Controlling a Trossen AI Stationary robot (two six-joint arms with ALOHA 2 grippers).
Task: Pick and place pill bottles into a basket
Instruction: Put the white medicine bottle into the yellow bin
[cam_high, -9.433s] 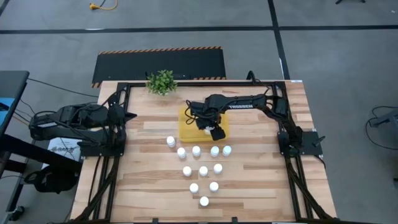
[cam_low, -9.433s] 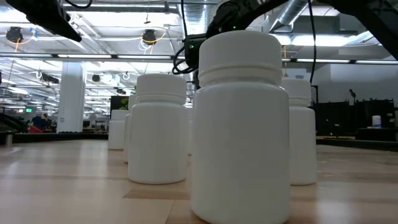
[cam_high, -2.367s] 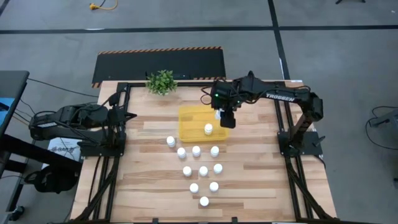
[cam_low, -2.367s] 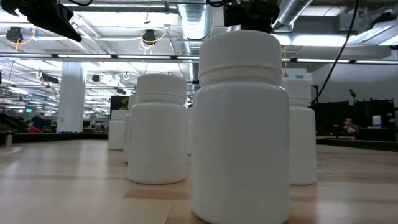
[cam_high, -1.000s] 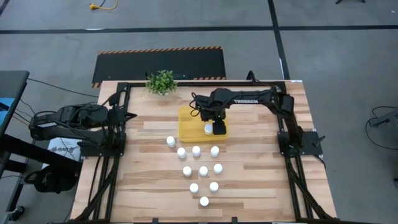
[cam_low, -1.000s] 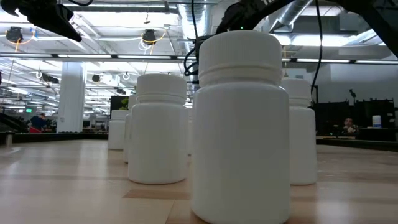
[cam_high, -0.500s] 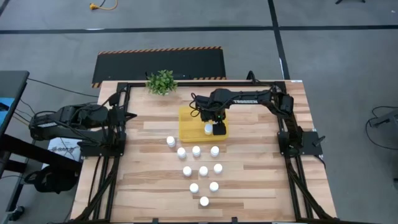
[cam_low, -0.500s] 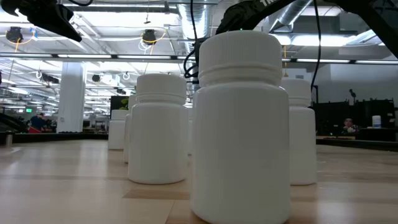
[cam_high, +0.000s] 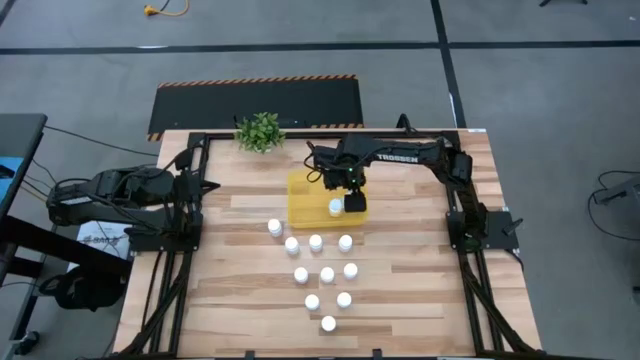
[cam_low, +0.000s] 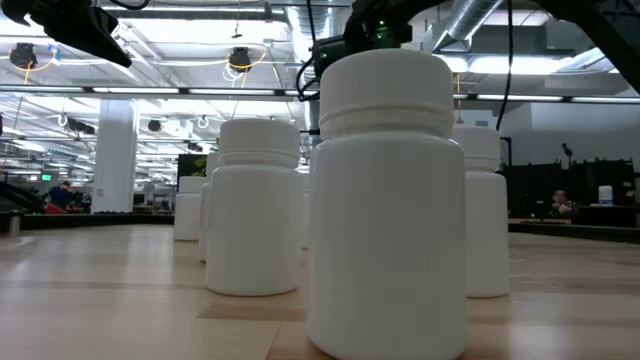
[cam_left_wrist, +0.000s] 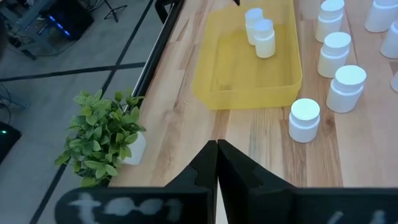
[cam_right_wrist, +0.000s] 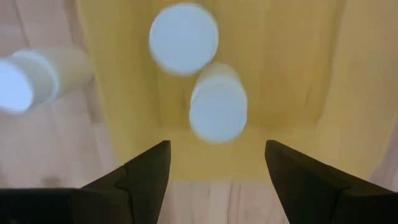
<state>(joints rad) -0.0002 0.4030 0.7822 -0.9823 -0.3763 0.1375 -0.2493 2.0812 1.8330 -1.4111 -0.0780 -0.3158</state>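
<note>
Right tool (cam_high: 352, 193): poised over the yellow tray (cam_high: 300, 213), toward its right end. Fingers (cam_right_wrist: 144, 175) spread wide apart, nothing between them. In the right wrist view, two bottles stand upright in the tray directly ahead of the open fingers: one bottle (cam_right_wrist: 217, 112) centred in the gap between the fingertips but clear of both, the second bottle (cam_right_wrist: 184, 38) just beyond it, the two touching or nearly so. No contact between tool and either bottle.

From above, one of these in-tray bottles (cam_high: 335, 207) shows just left of the tool; the other is hidden under the arm. The left wrist view confirms both standing side by side in the tray (cam_left_wrist: 249, 68).

A further bottle (cam_right_wrist: 31, 78) stands outside the tray on the wood.

Worktop (cam_high: 420, 290): ten loose bottles (cam_high: 326, 274) upright on the wood in front of the tray, in a rough triangle narrowing toward the front edge, each apart from its neighbours. Nearest of them fills the low view (cam_low: 388, 200).

Left tool (cam_left_wrist: 216, 163): fingers pressed together, empty, parked at the left edge of the worktop, well apart from tray and bottles.

Small potted plant (cam_high: 260, 131) at the back edge, left of the tray.
</note>
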